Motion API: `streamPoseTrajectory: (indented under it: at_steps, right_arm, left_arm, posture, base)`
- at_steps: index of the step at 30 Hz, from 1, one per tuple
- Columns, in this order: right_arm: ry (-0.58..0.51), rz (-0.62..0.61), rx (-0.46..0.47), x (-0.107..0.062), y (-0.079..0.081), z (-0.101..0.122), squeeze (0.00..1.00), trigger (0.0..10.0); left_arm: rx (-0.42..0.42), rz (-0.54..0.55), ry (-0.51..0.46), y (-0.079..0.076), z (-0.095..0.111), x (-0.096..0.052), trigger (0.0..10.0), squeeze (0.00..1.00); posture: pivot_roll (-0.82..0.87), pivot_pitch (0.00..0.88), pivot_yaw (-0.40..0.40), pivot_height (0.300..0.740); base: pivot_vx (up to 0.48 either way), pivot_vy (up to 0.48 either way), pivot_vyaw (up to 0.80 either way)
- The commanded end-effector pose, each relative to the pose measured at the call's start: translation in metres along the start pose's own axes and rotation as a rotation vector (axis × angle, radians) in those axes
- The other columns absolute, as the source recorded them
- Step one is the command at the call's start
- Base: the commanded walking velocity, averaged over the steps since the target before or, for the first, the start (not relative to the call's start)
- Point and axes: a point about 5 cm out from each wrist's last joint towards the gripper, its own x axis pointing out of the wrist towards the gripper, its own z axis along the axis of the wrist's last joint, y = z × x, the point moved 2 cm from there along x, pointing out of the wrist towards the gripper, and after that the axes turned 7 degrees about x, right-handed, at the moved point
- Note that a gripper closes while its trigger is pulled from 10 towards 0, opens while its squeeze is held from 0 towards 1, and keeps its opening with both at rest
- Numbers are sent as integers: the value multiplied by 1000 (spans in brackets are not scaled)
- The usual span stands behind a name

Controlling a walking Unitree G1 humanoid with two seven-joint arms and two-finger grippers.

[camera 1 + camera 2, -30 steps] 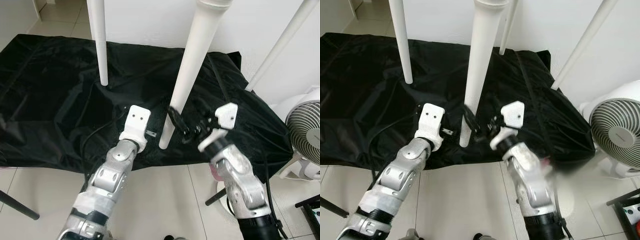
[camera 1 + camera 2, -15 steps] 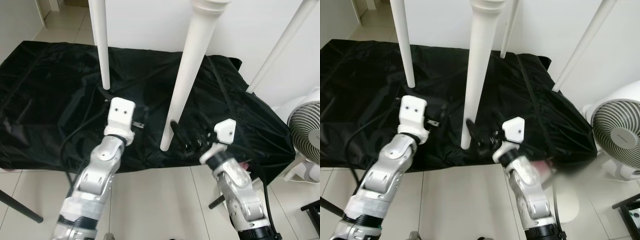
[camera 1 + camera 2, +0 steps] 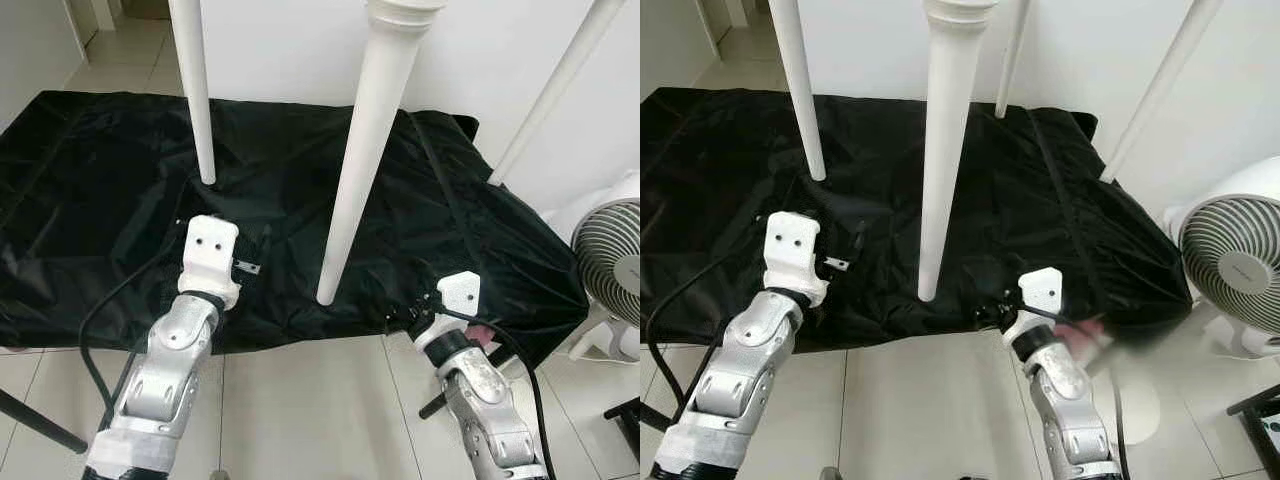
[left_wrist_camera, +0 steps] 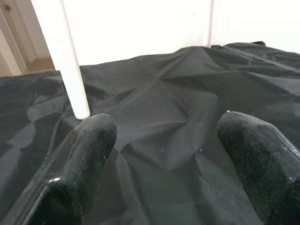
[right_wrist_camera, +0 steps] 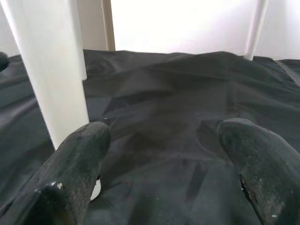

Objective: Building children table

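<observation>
A: Where does the table stand right now?

B: It stands upright on a black cloth, with its white legs pointing down. The near leg is the landmark: it rises from the cloth close to the front edge. A second leg stands behind and to the left of it, and a third leg slants up well to the right of it, by the wall.

A: And the grippers?

B: The left gripper hangs over the cloth to the left of the near leg, touching nothing, fingers spread wide with only cloth between them. The right gripper sits low at the cloth's front edge, to the right of the near leg, also spread and empty. From its wrist camera the leg stands just beside one finger.

A: So what could go wrong?

B: If the right gripper closes in on the near leg, I'd worry about a sideways knock. A finger striking the leg off-centre could lean it, and if it isn't screwed tight yet, loosen it. I can't tell how firmly it is seated.

A: Anything else?

B: The loose cloth. Either gripper dragging through its folds could snag and tug it. There's also a fan on the floor, well to the right of the near leg; a wide swing of the right arm might clip it.
</observation>
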Motion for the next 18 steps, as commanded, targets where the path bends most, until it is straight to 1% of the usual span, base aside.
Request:
streamPoseTrajectory:
  at_steps: [1,4,5,8,9,12,13,14,15,18]
  right_arm:
    - [6,-39,-9,-4,-8,-4,0,10000]
    - [6,-94,-13,-7,-16,-8,0,10000]
    - [6,-94,-13,-7,-16,-8,0,10000]
    - [12,-150,-16,-15,-23,-14,0,10000]
    - [12,-150,-16,-15,-23,-14,0,10000]
    - [25,-176,-16,-21,-26,-21,0,10000]
    - [25,-176,-16,-21,-26,-21,0,10000]
    - [31,-184,-19,-24,-26,-24,0,10000]
    - [31,-184,-19,-24,-26,-24,0,10000]
    - [43,-182,-32,-28,-25,-29,0,10000]
  left_arm:
    - [-7,-53,-25,-4,3,-3,10000,0]
    - [-42,-78,-14,-5,-6,-11,10000,0]
    - [-42,-78,-14,-5,-6,-11,10000,0]
    - [-96,-88,-9,-7,-16,-22,10000,0]
    - [-96,-88,-9,-7,-16,-22,10000,0]
    - [-131,-101,-11,-9,-21,-30,10000,0]
    - [-131,-101,-11,-9,-21,-30,10000,0]
    - [-148,-107,-15,-11,-24,-36,10000,0]
    - [-148,-107,-15,-11,-24,-36,10000,0]
    - [-159,-119,-20,-14,-26,-42,10000,0]
  posture:
    - [29,44,-10,740]
    - [21,34,-6,740]
    - [21,34,-6,740]
    - [20,30,-4,740]
    - [20,30,-4,740]
    - [15,20,-1,740]
    - [15,20,-1,740]
    - [15,20,-1,740]
    - [15,20,-1,740]
    - [13,14,4,740]
  base:
    - [0,0,0]
    - [0,0,0]
    - [0,0,0]
    - [0,0,0]
    - [0,0,0]
    - [0,0,0]
    - [0,0,0]
    - [0,0,0]
    - [0,0,0]
    - [0,0,0]
